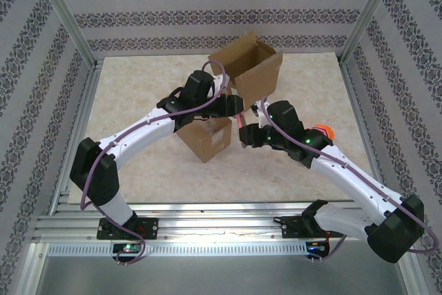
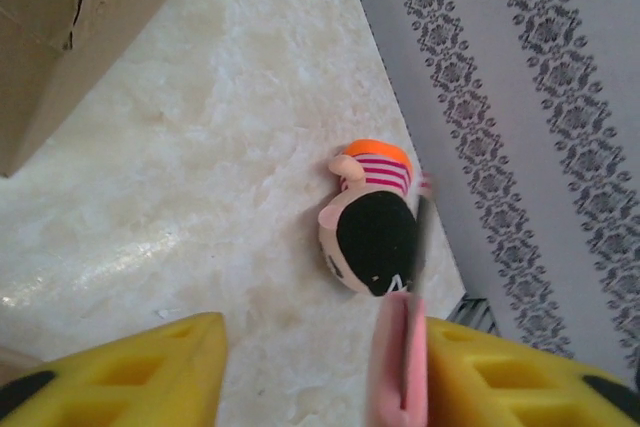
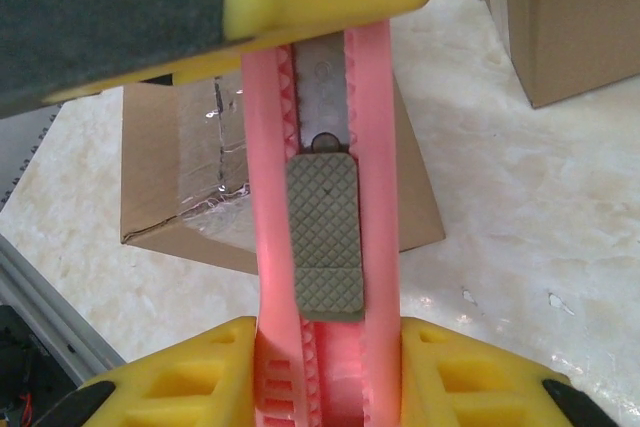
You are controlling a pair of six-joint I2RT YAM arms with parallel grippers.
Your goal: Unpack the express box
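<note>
Note the right gripper (image 3: pixel 325 347) at the bottom of its wrist frame, clamped on the pink cutter (image 3: pixel 375 147) with the grey slider (image 3: pixel 325 237) facing the lens. Note too the left gripper (image 2: pixel 315 347), spread wide, one yellow finger (image 2: pixel 480 367) touching the cutter's side and the thin blade (image 2: pixel 421 237) poking up toward the plush toy (image 2: pixel 370 227) at centre right. Find the express box (image 1: pixel 207 139), taped and not yet cut, just left of centre in the overhead frame, under the left arm. Leave the open carton (image 1: pixel 248 67) at upper centre alone. Looks like a blade-setting or hand-over step. To do it well, hold the handle rigid in the right jaws and press only on the body, never on the edge. Free the left finger sideways without twisting the cutter. Then aim for the tape seam (image 3: pixel 215 182) and cut shallow, so as not to score the contents.
</note>
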